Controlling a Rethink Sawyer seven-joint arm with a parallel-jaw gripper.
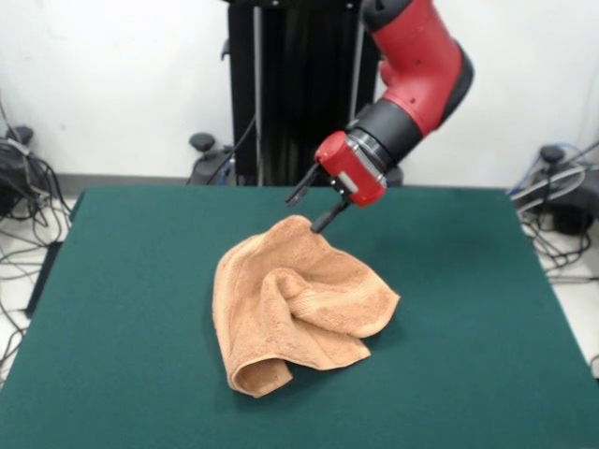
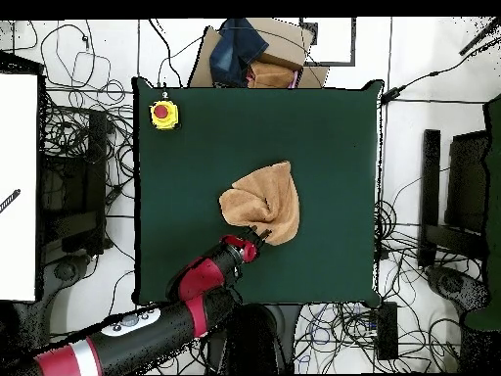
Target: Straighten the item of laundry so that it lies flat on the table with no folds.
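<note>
Towel (image 1: 298,313) seen crumpled, folded over itself, near middle of green desk (image 1: 487,309). Behind it, end effector (image 1: 314,208) held tilted at towel's far edge, fingers spread, nothing grasped. Yellow button box (image 2: 163,115) at desk corner.

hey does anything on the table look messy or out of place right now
Yes. The towel sits crumpled mid-table, folded over itself in a lump rather than flat. The gripper, fingers open, is at its far edge. A yellow box with a red button occupies one corner.
</note>
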